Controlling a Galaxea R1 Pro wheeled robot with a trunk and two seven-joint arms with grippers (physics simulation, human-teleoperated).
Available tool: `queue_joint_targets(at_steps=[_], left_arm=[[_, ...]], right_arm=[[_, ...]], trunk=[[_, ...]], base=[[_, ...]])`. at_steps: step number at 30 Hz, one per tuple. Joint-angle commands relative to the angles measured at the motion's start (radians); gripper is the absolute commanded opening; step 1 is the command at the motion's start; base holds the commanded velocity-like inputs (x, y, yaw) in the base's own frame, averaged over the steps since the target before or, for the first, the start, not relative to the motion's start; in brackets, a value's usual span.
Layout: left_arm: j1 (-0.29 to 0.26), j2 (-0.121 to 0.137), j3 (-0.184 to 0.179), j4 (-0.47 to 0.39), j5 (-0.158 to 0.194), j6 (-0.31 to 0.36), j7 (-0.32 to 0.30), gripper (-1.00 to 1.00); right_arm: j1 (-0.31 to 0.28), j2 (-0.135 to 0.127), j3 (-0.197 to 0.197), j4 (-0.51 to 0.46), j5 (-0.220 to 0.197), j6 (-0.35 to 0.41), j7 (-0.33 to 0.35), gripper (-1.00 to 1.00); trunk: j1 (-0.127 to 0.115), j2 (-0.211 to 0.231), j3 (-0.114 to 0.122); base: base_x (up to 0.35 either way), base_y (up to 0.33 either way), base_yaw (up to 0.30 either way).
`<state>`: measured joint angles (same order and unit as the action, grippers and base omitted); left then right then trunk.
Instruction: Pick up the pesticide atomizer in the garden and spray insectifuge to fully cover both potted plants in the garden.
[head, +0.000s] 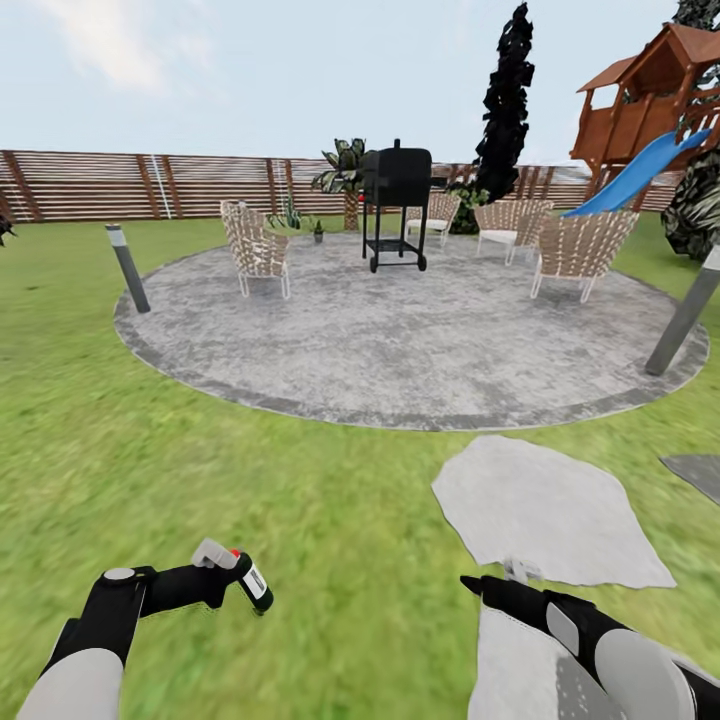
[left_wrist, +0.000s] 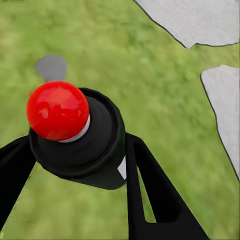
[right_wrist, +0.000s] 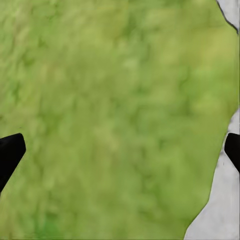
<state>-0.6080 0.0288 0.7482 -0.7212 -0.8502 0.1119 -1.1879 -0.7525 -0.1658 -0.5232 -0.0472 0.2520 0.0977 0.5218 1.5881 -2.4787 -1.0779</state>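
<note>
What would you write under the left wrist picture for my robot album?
The left gripper holds the pesticide atomizer, its red button up, above the lawn.

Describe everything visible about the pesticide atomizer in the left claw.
The pesticide atomizer is a small, slim black cylinder with a white label patch on its side and a glossy red ball on top, seated on a pale collar. It looks like smooth plastic. The left claw is shut on its body, a black finger against each side. It is held above the lawn, tilted, its base angled down and toward the robot's right. Nothing else touches it.
</note>
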Motion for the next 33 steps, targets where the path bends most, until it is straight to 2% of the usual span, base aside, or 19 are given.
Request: queue_joint_targets(at_steps=[1,33], left_arm=[[-0.001,-0.001,0.005,-0.001,-0.004,0.009,-0.005,-1.0],[-0.001,-0.001,0.005,-0.001,-0.004,0.009,-0.005,-1.0]], right_arm=[[0.0,0.0,-0.009,-0.002,0.007,0.007,0.004,1.0],[0.001,0.0,-0.009,-0.002,0.007,0.007,0.004,1.0]], trunk=[[0.0,0.0,-0.001],[0.0,0.0,-0.001]], base=[[0.333,-0.071,0.006],[0.334,-0.018,0.0]])
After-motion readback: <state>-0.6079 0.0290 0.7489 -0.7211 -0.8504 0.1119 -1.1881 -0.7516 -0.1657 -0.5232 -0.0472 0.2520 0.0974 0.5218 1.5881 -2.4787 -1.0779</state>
